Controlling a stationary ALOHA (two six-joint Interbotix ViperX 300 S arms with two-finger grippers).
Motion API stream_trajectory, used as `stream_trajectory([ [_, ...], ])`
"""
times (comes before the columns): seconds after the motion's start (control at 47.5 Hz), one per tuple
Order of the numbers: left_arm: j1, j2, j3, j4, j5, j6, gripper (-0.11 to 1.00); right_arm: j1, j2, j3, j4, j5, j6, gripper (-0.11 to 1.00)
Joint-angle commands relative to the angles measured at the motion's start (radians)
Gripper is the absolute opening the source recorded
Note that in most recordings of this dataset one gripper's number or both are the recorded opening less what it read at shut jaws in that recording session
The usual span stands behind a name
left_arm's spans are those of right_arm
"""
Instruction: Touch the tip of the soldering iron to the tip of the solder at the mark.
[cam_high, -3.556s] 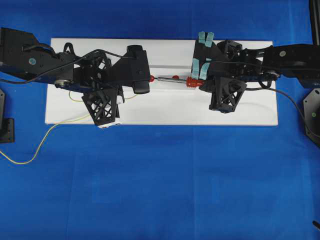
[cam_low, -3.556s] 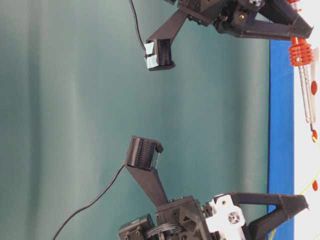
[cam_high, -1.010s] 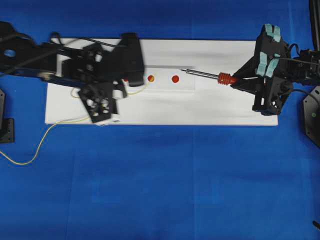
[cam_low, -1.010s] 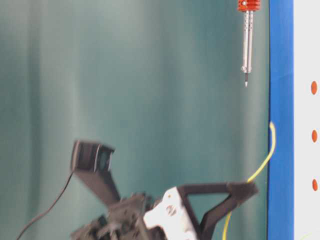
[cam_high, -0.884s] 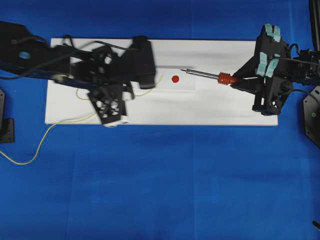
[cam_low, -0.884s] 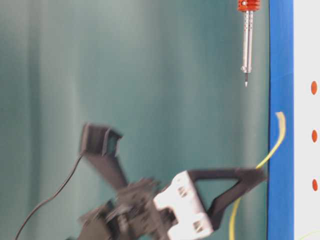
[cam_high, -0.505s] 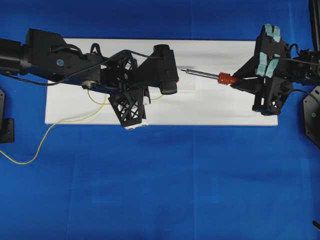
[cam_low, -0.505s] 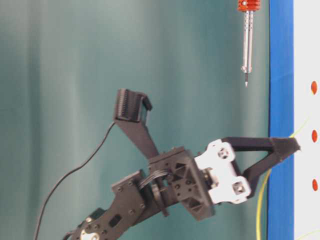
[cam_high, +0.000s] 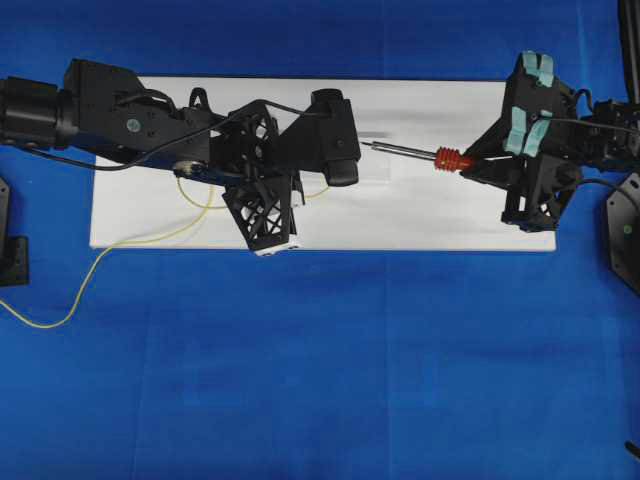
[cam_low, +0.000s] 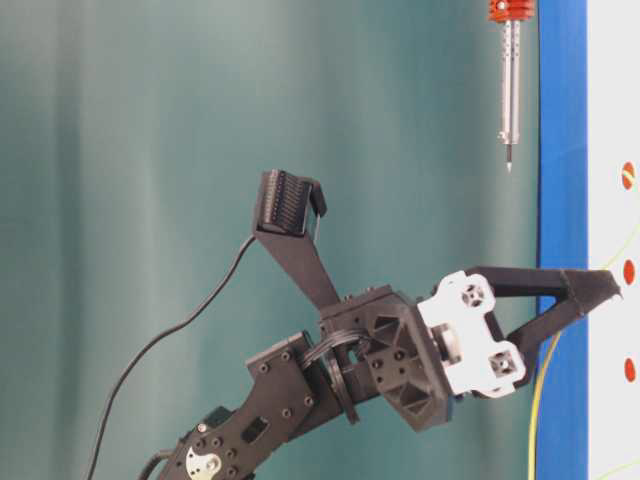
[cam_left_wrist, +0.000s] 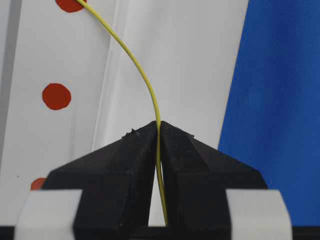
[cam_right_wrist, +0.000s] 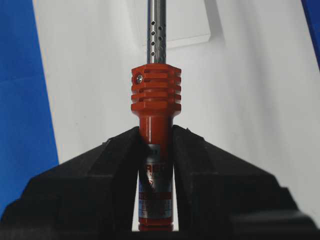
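Note:
My left gripper (cam_left_wrist: 159, 126) is shut on the solder (cam_left_wrist: 142, 75), a thin yellow wire. The wire curves up from the jaws to the farthest red mark (cam_left_wrist: 70, 4). Seen from table level, the left gripper (cam_low: 600, 288) points at the white board (cam_low: 612, 80), and the solder crosses the top mark (cam_low: 628, 175). My right gripper (cam_right_wrist: 156, 137) is shut on the soldering iron (cam_right_wrist: 156, 95) by its orange handle. The iron (cam_high: 405, 151) reaches left; its dark tip (cam_low: 509, 165) hangs above the board, level with that mark and apart from it.
The white board (cam_high: 420, 220) lies on blue cloth (cam_high: 320, 380). Two more red marks (cam_left_wrist: 56, 96) (cam_left_wrist: 37, 182) sit nearer the left jaws. Loose solder (cam_high: 60, 318) trails off the board's front left. Black mounts (cam_high: 10, 250) (cam_high: 625, 230) stand at both sides.
The left arm swept right along the board with the solder and held its jaws above the board, covering the marks from above. The right gripper and iron rose away from the board.

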Motion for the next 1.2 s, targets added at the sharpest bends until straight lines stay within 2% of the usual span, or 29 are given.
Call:
stream_trajectory([
  [0.0,0.002,-0.015,-0.017,0.002,0.0,-0.002,0.02,0.0,0.005,-0.014,-0.003,-0.009,0.002,0.06],
  [0.295,-0.003,-0.015,-0.023,0.002,0.005,0.006,0.02,0.0,0.083,-0.052,-0.003,0.005,0.002,0.06],
  [0.589,-0.009,-0.017,-0.028,0.002,0.035,0.006,0.02,-0.012,0.169,-0.101,-0.025,0.058,0.002,0.06],
  [1.178,-0.011,-0.015,-0.035,0.002,0.035,0.008,0.02,-0.012,0.225,-0.121,-0.032,0.094,0.002,0.06],
])
